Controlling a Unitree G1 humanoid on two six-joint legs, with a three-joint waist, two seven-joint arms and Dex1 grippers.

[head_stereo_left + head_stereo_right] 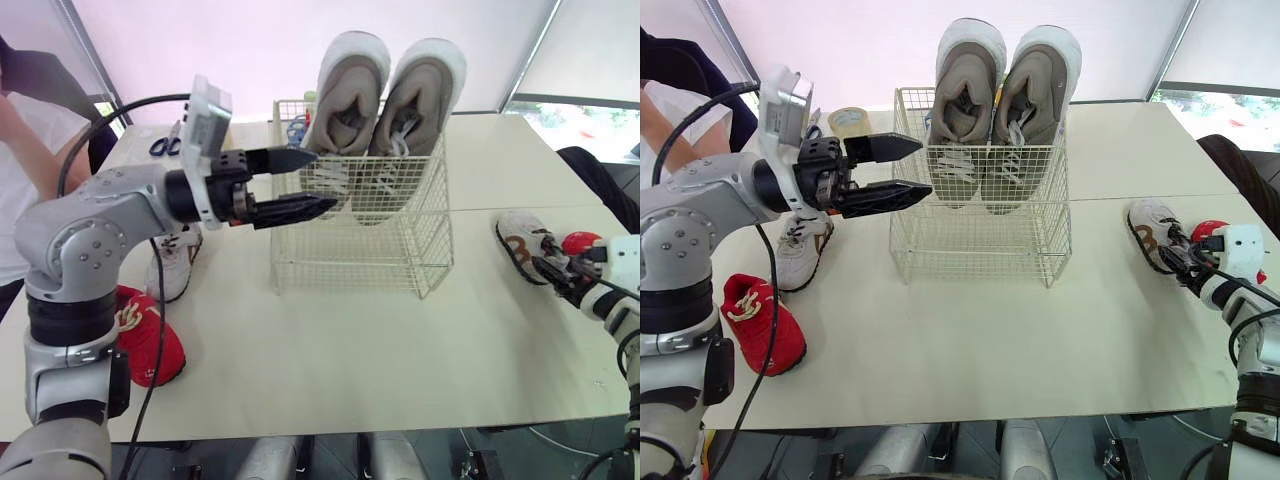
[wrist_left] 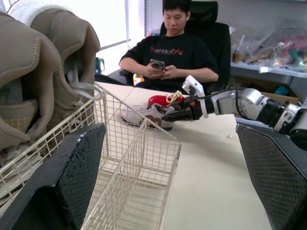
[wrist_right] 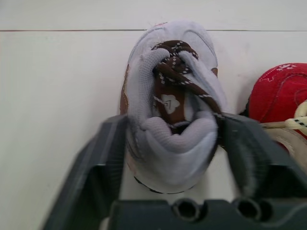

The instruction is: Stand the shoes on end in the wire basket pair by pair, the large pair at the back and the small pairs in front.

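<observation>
Flanking white shoe [image 3: 172, 67] heel, right claw [image 3: 171, 127] spread.

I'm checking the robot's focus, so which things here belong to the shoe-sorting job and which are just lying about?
Job: wire basket; large beige pair standing in it; left white shoe; left red shoe; right white shoe; right red shoe.
Lying about: scissors; tape roll; seated person with a phone.
</observation>
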